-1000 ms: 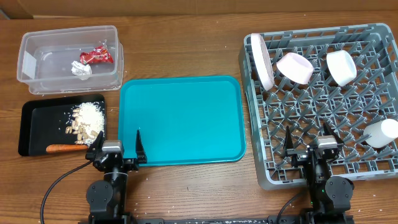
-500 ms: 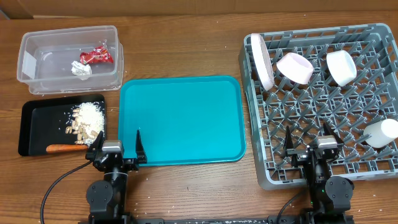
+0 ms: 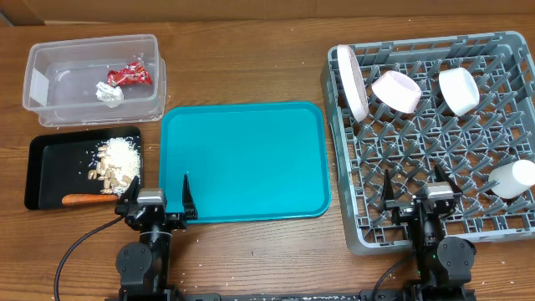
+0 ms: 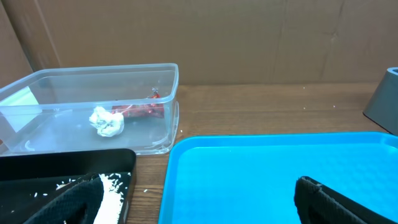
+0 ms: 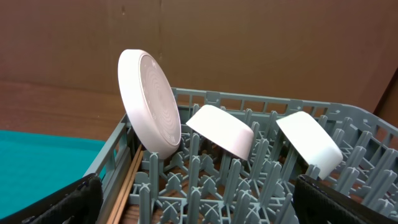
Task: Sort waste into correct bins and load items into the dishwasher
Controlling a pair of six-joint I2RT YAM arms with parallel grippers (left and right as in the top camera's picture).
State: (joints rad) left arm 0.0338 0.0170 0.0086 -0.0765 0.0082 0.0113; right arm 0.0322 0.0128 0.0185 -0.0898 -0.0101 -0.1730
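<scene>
No lettering, label, brand mark or number can be read anywhere in these views; the red foil wrapper (image 3: pixel 129 76) shows no legible print.

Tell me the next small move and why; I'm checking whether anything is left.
Probably none. The teal tray looks bare, wrappers lie in the clear tub, scraps and carrot in the black tray, and plate, pink bowl, white bowl and cup sit in the rack.

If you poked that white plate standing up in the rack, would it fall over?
Probably not far. The plate stands on edge, tilted, its bottom among the pegs of the rack, so it would likely just rock. It looks hard and smooth, so maybe slippery to grip, and breakable.
</scene>
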